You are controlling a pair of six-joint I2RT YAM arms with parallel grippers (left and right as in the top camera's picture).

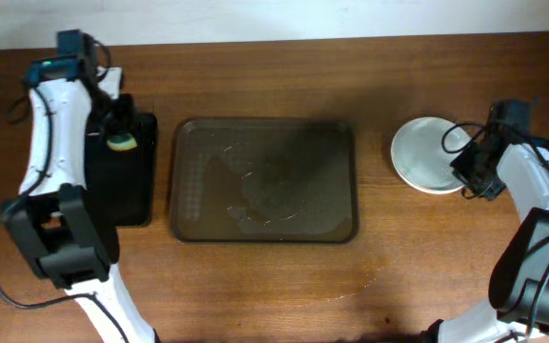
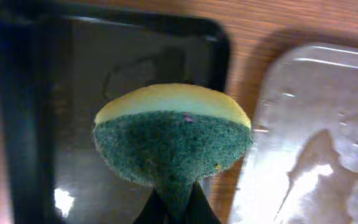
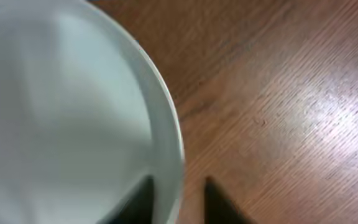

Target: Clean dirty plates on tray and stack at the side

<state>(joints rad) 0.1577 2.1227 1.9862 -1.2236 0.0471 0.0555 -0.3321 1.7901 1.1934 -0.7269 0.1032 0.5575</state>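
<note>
The white plates (image 1: 422, 152) sit in a stack on the table right of the tray; how many are in it I cannot tell. The brown see-through tray (image 1: 184, 181) holds no plates, only wet streaks. My right gripper (image 1: 467, 170) is at the stack's right rim. In the right wrist view its fingers (image 3: 178, 199) are open and straddle the top plate's rim (image 3: 61, 112), one finger over the plate and one over the wood. My left gripper (image 2: 176, 211) is shut on a yellow-and-green sponge (image 2: 173, 143), held over the narrow black tray (image 2: 17, 93).
The narrow black tray (image 1: 132, 200) lies left of the brown tray, whose wet corner shows in the left wrist view (image 2: 316, 124). The sponge (image 1: 120, 143) is over the black tray's far end. Bare wooden table lies in front of both trays and around the stack.
</note>
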